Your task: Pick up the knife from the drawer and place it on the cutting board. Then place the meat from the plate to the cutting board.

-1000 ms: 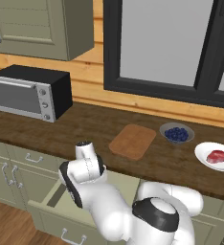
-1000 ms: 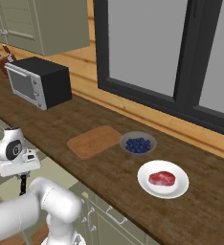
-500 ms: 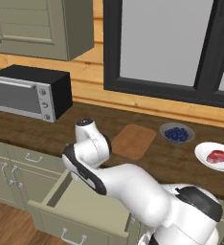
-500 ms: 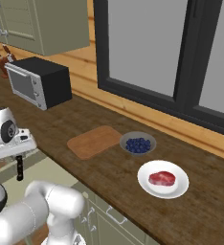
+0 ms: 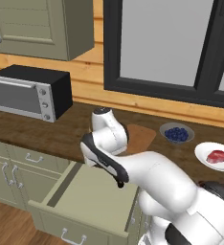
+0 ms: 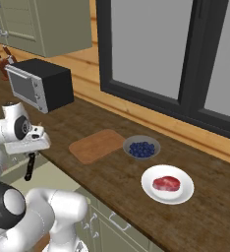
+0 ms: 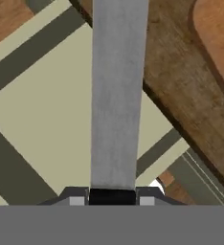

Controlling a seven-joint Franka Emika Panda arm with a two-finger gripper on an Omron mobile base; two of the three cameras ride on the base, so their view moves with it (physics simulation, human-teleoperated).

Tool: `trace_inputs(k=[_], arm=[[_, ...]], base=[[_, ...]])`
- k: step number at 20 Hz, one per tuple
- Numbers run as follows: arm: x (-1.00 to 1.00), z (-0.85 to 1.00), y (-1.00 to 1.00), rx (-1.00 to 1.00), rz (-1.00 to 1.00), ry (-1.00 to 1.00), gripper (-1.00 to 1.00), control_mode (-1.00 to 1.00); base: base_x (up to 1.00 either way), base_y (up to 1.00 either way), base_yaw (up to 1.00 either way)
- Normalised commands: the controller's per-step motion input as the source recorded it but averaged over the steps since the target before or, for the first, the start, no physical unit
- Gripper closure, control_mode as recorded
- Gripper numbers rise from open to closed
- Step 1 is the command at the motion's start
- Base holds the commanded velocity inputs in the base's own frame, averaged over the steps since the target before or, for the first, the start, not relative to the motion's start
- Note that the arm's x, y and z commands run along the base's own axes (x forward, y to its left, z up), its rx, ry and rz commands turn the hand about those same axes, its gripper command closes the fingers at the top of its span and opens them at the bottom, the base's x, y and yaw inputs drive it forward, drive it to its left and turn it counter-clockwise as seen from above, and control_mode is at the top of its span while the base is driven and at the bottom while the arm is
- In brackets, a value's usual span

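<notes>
My gripper (image 7: pixel 112 196) is shut on the knife (image 7: pixel 116 95), whose grey blade runs straight away from the hand. In the right base view the gripper (image 6: pixel 31 152) hovers over the open drawer (image 6: pixel 58 172) with the knife (image 6: pixel 29 167) hanging below it, left of the counter's edge. The drawer (image 5: pixel 90 191) is pulled out, its flat pale inside bare. The wooden cutting board (image 6: pixel 97 145) (image 5: pixel 140 136) lies on the dark counter, to the right of the gripper. The red meat (image 6: pixel 166 183) (image 5: pixel 217 156) rests on the white plate (image 6: pixel 186 189) (image 5: pixel 202 152), further right.
A grey bowl of blue berries (image 6: pixel 142 148) (image 5: pixel 177 134) stands between board and plate. A black microwave (image 5: pixel 30 91) (image 6: pixel 38 83) sits at the counter's left. My own arm crosses the drawer's right side in the left base view. Upper cabinets hang above the microwave.
The hand has risen out of the drawer with the knife in its grip, up to counter height. Board, bowl and plate have not moved.
</notes>
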Motion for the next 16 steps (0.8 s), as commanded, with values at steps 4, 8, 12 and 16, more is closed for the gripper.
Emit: trace_inputs(k=[4, 8, 12, 16], arm=[[0.67, 0.01, -0.71, 0.0, -0.59, 0.11, 1.0, -1.0], [0.74, 0.01, -0.59, 0.0, -0.47, 0.08, 1.0, -1.0], [0.67, 0.0, -0.38, 0.0, -0.3, 0.05, 1.0, -1.0], [0.71, 0.0, -0.31, 0.0, -0.21, 0.06, 1.0, -1.0]], base=[[0.0, 0.0, 0.0], [0.0, 0.0, 0.0], [0.0, 0.0, 0.0], [0.0, 0.0, 0.0]])
